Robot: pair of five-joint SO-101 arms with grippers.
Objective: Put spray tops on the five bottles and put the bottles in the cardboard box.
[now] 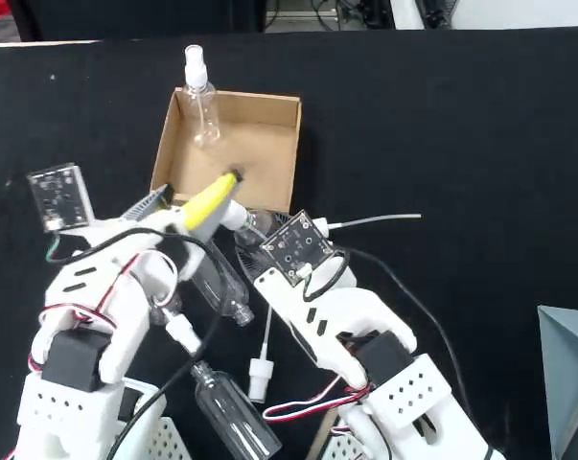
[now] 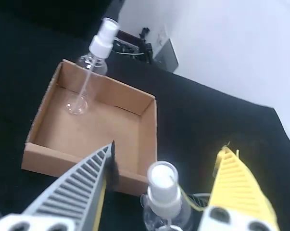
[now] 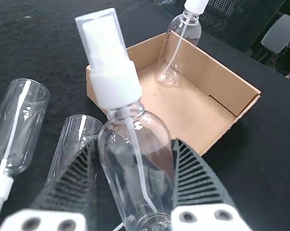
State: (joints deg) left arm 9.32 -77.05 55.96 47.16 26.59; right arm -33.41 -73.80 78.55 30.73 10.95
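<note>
We look down from high over the table, cardboard box toward eleven o'clock. Both wrist cameras see that same box close, slanting down.

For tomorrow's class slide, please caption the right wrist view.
The right tool grips a spray-topped bottle before the cardboard box, where one finished bottle stands.

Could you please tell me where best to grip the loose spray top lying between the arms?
I'd grip the loose spray top by its white head, from above: it lies flat on the table, and its thin tube looks too slim to pinch.
</note>
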